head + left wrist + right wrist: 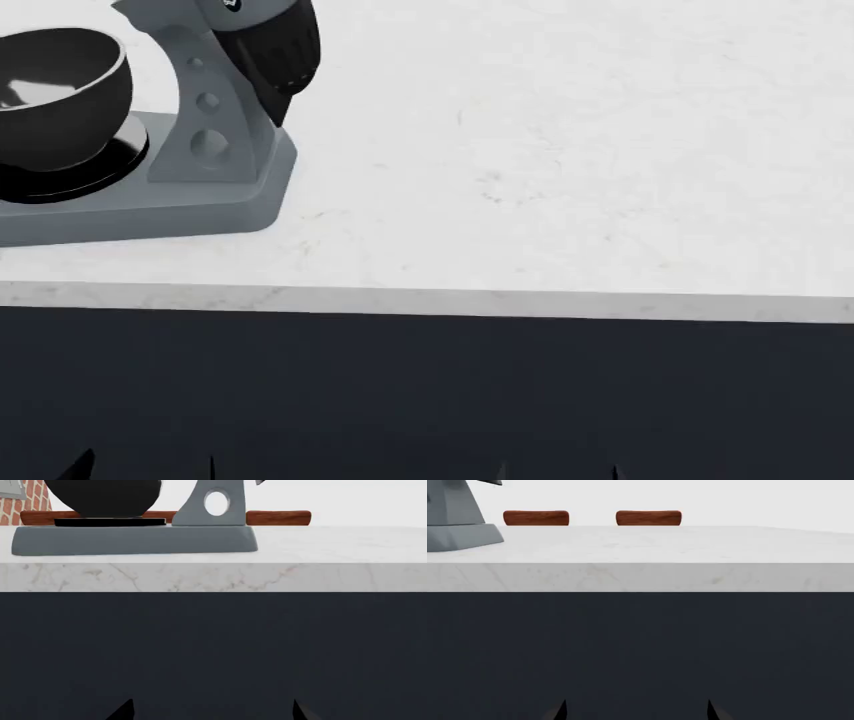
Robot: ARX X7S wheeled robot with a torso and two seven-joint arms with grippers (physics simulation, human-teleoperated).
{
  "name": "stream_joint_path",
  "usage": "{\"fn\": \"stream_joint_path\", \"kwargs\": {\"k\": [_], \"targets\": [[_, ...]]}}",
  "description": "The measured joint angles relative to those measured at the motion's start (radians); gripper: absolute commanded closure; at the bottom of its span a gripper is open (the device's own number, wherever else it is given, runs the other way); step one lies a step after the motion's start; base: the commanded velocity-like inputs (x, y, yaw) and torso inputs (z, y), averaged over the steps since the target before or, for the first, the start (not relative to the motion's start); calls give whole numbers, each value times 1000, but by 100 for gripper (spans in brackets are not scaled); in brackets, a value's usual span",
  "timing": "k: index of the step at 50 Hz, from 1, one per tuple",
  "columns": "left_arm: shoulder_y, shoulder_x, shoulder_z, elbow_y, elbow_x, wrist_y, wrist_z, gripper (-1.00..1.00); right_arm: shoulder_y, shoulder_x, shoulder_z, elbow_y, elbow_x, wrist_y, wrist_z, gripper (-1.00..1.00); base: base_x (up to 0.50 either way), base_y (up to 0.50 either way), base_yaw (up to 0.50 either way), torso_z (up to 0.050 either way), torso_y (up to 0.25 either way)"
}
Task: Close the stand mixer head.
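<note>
The grey stand mixer stands at the far left of the white marble counter. Its head (267, 40) is tilted up, and only its black ribbed pointed end and a bit of grey body show at the head view's upper edge. The shiny dark bowl (54, 95) sits on the flat grey base (160, 215) with its three-holed neck (203, 110). My left gripper (144, 468) and right gripper (558, 470) are low, in front of the dark cabinet face, both open and empty, well below the counter. In the left wrist view, the base (133, 540) and neck (213, 507) show.
The marble counter's front edge (427, 300) runs across, over a dark cabinet front (427, 390). Brown chair backs (536, 518) stand beyond the counter's far side. A brick wall strip (30, 500) shows behind the mixer.
</note>
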Motion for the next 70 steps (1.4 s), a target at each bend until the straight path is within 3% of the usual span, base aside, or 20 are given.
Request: {"fn": "stream_joint_path", "kwargs": {"k": [38, 46, 57, 63, 70], "targets": [[-28, -67, 57, -55, -61, -5, -74, -100, 12, 78, -64, 27, 20, -23, 69, -100, 0, 0, 0, 0, 0], [-47, -86, 92, 200, -37, -245, -88, -100, 38, 96, -64, -181, 20, 134, 84, -100, 0, 0, 0, 0, 0], [-248, -114, 60, 680, -78, -817, -91, -100, 196, 134, -13, -604, 78, 575, 93, -100, 0, 0, 0, 0, 0], [-362, -227, 23, 834, -374, -1016, -306, -100, 288, 139, 17, -783, 121, 801, 93, -100, 0, 0, 0, 0, 0], [-457, -343, 7, 922, -705, -1121, -555, -100, 345, 154, 23, -906, 145, 957, 103, -100, 0, 0, 0, 0, 0]]}}
